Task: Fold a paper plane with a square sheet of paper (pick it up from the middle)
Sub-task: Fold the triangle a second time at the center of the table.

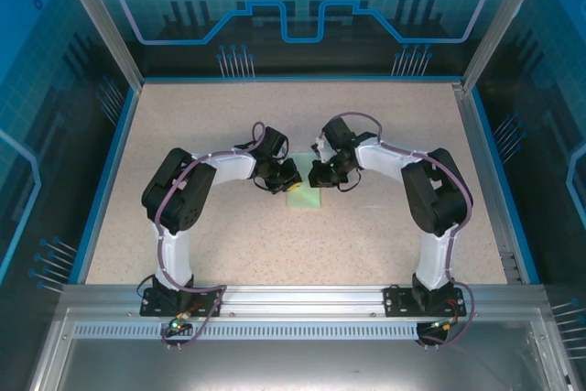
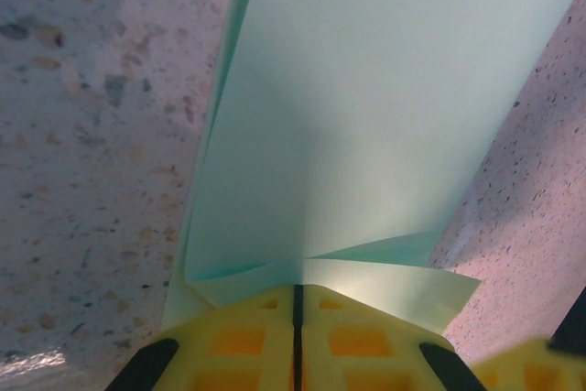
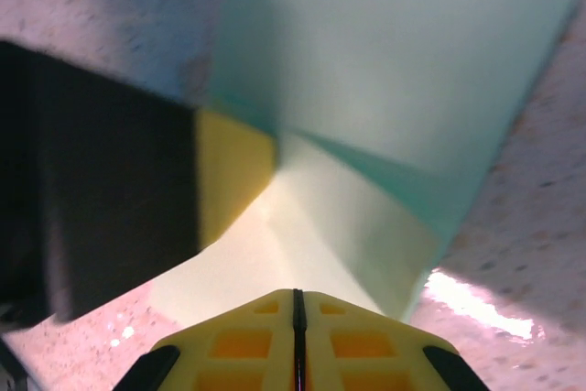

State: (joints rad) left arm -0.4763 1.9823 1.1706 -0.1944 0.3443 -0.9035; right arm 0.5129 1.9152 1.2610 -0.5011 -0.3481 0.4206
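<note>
Top external view: a speckled beige bench with blue edging sits inside blue translucent walls printed with circuit lines. The 2 arms bend inward from their bases at the near rail, elbows out and wrists dipped low, so the left claw and the right claw almost meet at the middle. Just beneath them lies the sheet of paper, pale mint green, flat on the bench.

From the left wrist, the left claw has its yellow fingers together, tips at the sheet's near edge, where a small flap is creased over. It may be pinching that edge. From the right wrist, the right claw is likewise closed at the sheet's folded corner.
</note>
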